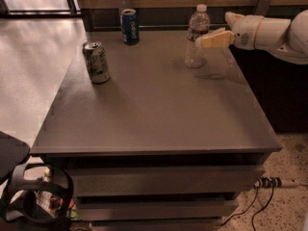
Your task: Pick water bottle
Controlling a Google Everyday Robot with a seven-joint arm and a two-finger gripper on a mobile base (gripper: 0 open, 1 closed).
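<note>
The water bottle point(197, 35) is clear ribbed plastic with a white cap. It stands upright at the back right of the grey table point(159, 114). My gripper point(213, 29) reaches in from the right at the height of the bottle's middle. It is open and holds nothing. One tan finger point(214, 39) points left and its tip overlaps the bottle's right side. The other finger point(232, 17) shows higher up and further back. Whether the finger touches the bottle I cannot tell.
A blue soda can point(129, 26) stands at the back of the table, left of the bottle. A silver-green soda can point(96, 61) stands at the left. A wall runs behind the table. A power strip and cables point(276, 182) lie on the floor at right.
</note>
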